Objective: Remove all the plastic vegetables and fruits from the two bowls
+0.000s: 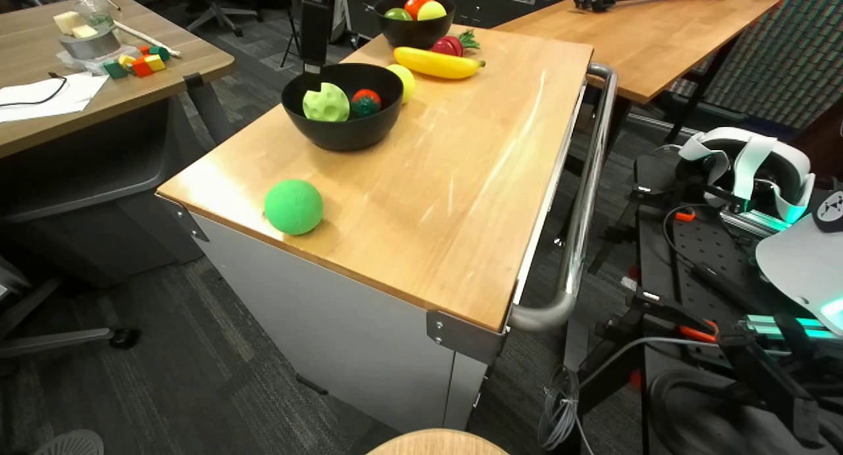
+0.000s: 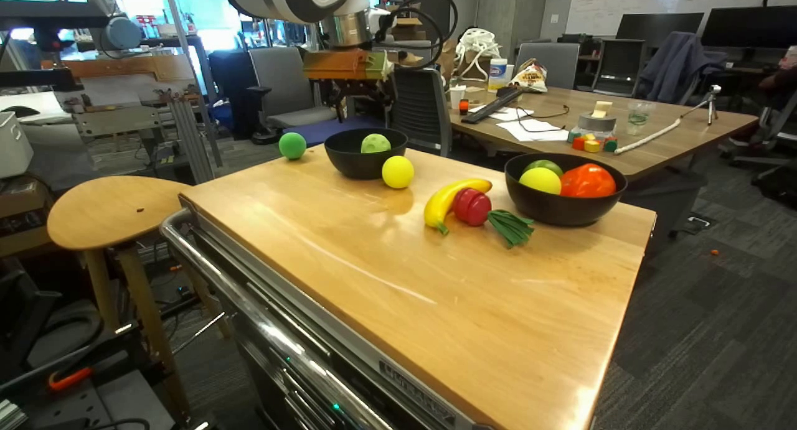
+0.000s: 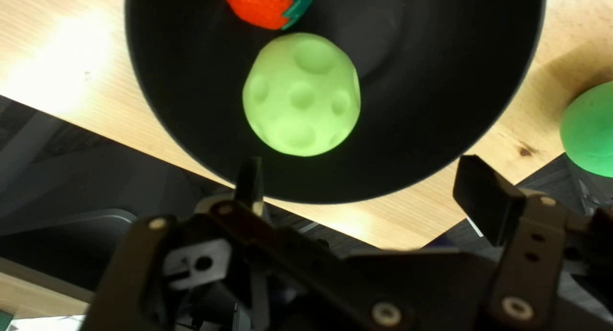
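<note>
Ball [image 3: 301, 96], dimpled and pale green, in black bowl [image 3: 445, 106], below hand [image 3: 364, 182]; fingers [image 3: 483, 197] spread well apart.

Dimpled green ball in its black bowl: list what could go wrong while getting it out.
The open gripper, near the rim of the black bowl, might tip it.
The strawberry lies close to the dimpled ball and could get knocked.
If bumped, the smooth green ball, near the edge of the tabletop, could roll off.
</note>
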You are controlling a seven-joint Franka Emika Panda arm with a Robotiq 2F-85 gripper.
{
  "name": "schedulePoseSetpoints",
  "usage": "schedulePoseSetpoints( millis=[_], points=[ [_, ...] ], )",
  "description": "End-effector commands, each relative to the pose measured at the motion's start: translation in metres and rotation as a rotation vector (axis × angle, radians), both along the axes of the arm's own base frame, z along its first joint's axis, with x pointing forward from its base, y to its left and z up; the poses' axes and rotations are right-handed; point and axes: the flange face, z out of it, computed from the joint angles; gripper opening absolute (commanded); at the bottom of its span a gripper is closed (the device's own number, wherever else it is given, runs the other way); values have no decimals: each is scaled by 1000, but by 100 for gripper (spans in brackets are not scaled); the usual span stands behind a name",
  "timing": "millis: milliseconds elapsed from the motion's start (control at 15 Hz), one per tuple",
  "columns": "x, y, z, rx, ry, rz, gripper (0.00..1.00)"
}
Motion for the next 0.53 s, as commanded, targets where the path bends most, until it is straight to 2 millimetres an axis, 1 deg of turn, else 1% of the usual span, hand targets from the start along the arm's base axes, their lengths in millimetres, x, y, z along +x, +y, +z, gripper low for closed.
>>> schedulePoseSetpoints(
  millis=[0,467],
  points=[
    [15,-6,-6,-28,-13,-35,100],
    [26,-20,-36,-56,26,-115,100]
  ],
)
